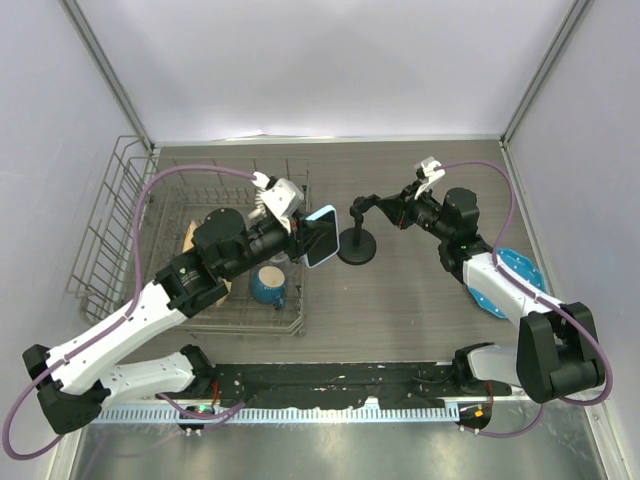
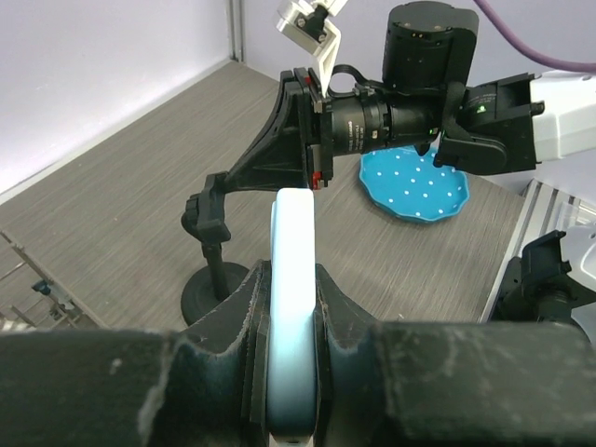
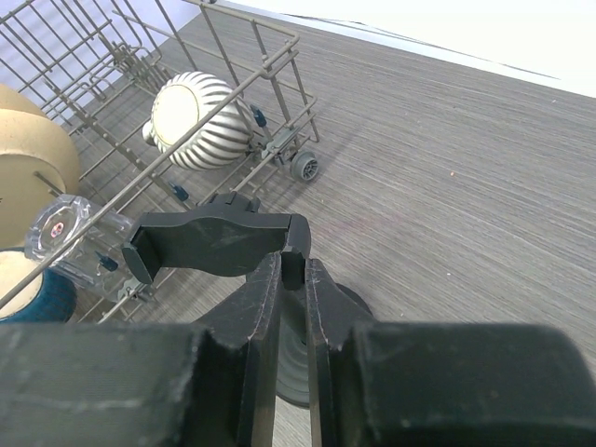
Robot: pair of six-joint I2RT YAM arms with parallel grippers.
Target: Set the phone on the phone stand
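My left gripper [image 1: 303, 238] is shut on the phone [image 1: 321, 236], a slim slab with a light blue case, held on edge above the table just left of the phone stand [image 1: 357, 245]. In the left wrist view the phone's pale blue edge [image 2: 293, 242] stands upright between my fingers. The stand's round base [image 2: 209, 293] and post are ahead to the left. My right gripper [image 1: 384, 207] is shut on the stand's clamp head [image 3: 214, 242], pinching its right end between the fingertips [image 3: 279, 279]. The stand's disc base [image 3: 298, 363] shows below.
A wire dish rack [image 1: 120, 215] fills the left side, holding a blue mug [image 1: 268, 285] and a striped white cup [image 3: 200, 121]. A round blue plate [image 1: 510, 285] lies under my right arm and also shows in the left wrist view [image 2: 414, 186]. Walls close in on three sides.
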